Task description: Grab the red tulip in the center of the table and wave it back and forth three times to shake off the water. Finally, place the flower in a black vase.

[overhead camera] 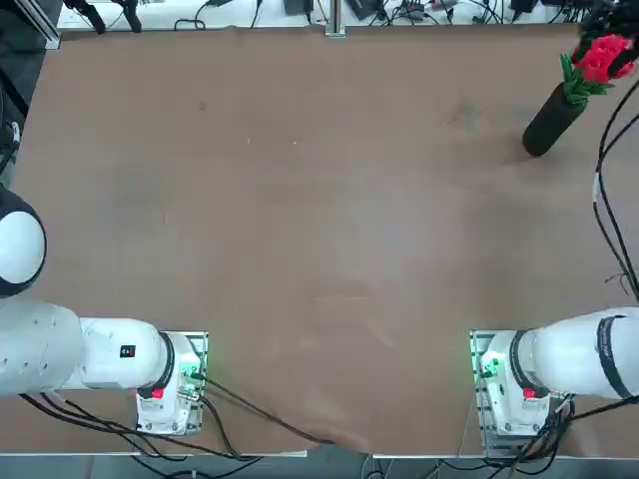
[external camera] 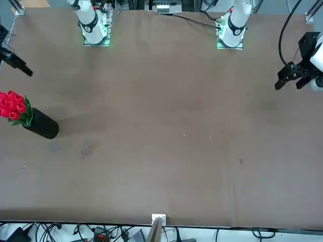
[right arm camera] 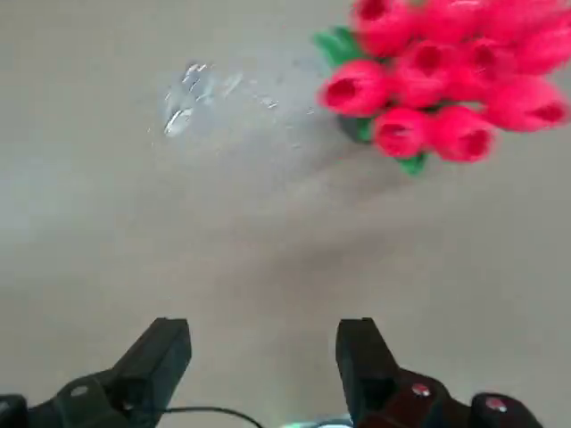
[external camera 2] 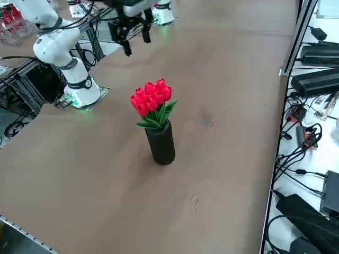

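The brown desk (overhead camera: 300, 220) spread wide beneath me, bare across most of its top. Near its far corner on my right side stood the black vase (external camera 2: 161, 143), upright on the surface. The red tulip (external camera 2: 152, 100) sat in its mouth, the red heads bunched above green leaves that spilled over the rim. A few small pale specks (external camera 2: 195, 200) lay on the desk near the vase's foot. My right hand (right arm camera: 263, 357) hung in the air above the desk, apart from the flowers, its two fingers (right arm camera: 159, 357) spread wide with nothing between them; the tulip heads showed beyond the fingertips.
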Controlling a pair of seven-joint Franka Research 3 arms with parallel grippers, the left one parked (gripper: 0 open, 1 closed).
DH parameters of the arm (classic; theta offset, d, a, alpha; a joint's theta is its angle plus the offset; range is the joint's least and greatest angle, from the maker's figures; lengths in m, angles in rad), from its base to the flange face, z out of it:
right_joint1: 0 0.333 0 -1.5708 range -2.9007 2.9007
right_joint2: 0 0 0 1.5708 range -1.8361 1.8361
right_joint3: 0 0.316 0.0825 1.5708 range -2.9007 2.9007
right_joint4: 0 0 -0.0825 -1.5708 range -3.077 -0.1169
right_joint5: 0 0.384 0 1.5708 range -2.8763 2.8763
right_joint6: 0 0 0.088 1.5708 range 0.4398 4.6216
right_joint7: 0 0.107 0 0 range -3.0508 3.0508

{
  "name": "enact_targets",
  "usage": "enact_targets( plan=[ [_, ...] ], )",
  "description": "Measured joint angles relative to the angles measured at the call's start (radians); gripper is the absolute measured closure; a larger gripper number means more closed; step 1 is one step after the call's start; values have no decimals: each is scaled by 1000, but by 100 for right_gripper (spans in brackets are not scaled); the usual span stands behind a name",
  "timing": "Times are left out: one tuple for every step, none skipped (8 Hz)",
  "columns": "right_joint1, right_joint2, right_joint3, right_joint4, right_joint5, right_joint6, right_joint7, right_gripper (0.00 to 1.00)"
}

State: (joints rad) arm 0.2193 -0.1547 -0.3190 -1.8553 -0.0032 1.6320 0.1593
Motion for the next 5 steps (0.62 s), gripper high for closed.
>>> enact_targets(
  plan=[
    [53, 16, 2, 16, 0, -5, -44, 0],
    [109, 32, 4, 52, 0, -5, -89, 0],
    [153, 56, 5, 114, 0, -8, -118, 0],
    [186, 90, 5, 192, 0, -27, -149, 0],
    [212, 119, 5, 243, -1, -49, -172, 0]
  ],
)
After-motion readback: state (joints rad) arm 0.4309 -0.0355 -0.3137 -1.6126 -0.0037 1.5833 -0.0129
